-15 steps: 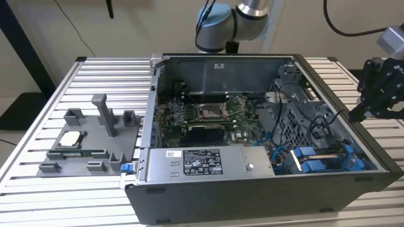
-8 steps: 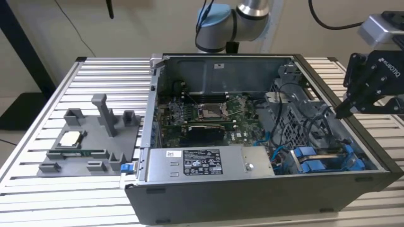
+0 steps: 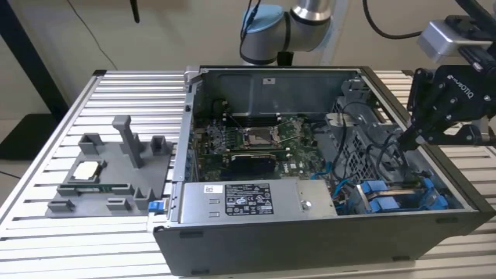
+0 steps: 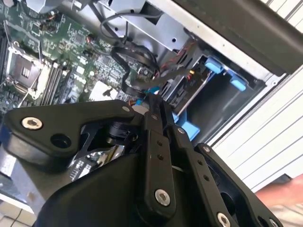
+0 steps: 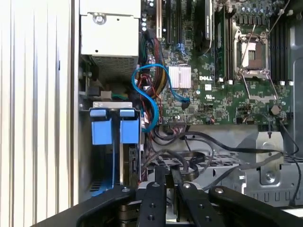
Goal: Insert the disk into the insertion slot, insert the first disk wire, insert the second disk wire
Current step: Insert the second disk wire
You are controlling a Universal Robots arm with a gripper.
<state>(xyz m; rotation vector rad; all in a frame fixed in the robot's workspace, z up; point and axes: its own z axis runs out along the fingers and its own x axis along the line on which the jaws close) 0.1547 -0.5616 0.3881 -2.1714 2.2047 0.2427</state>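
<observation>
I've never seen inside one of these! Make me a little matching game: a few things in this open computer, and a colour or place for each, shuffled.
Things:
1. power-supply box
2. insertion slot
3. grey fixture
4. gripper

Descriptions:
A. outside the case, toward the exterior view's left
B. silver, with a label on top
C. black, over the case's exterior-view right side
D. has blue plastic pieces inside

Pairs: 1-B, 2-D, 3-A, 4-C

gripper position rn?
In the exterior view the gripper hangs inside the open computer case at that view's right, above the black cables and beyond the blue-tabbed insertion slot.
</observation>
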